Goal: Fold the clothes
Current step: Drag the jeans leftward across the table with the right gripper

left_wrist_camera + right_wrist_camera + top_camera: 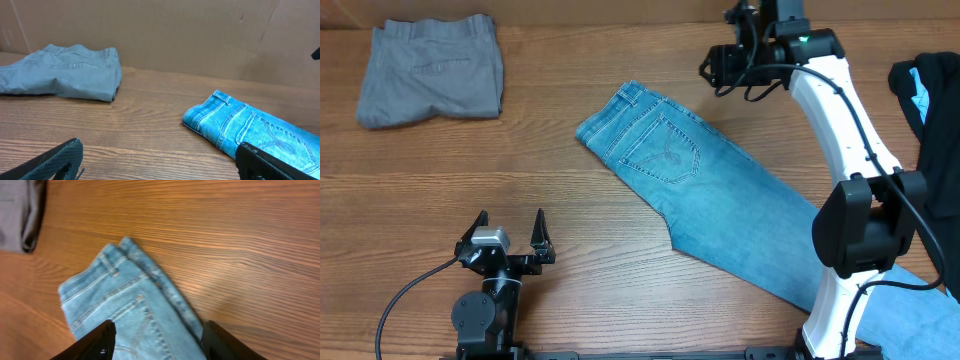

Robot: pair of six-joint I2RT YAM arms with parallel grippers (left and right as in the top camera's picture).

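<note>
Sizing up limp, weighty denim lying slantwise across the tabletop (570, 230).
Nearest, the left claw (510, 222) sits spread and empty. Beyond it the jeans (710, 205) run from the waistband at centre to legs passing under the right arm's base. They look soft yet heavy, probably best pinched at the thick waistband, left of the half-open, empty right claw (157, 342). Farther off, grey trousers (430, 70) and a black garment (930, 100) lie well apart, blocking nothing.

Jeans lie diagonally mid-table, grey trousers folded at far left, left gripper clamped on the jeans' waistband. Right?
Not the gripper part. The overhead view shows the left gripper open, holding nothing, well apart from the jeans. The jeans do lie diagonally mid-table, and the grey trousers sit folded at far left.
</note>
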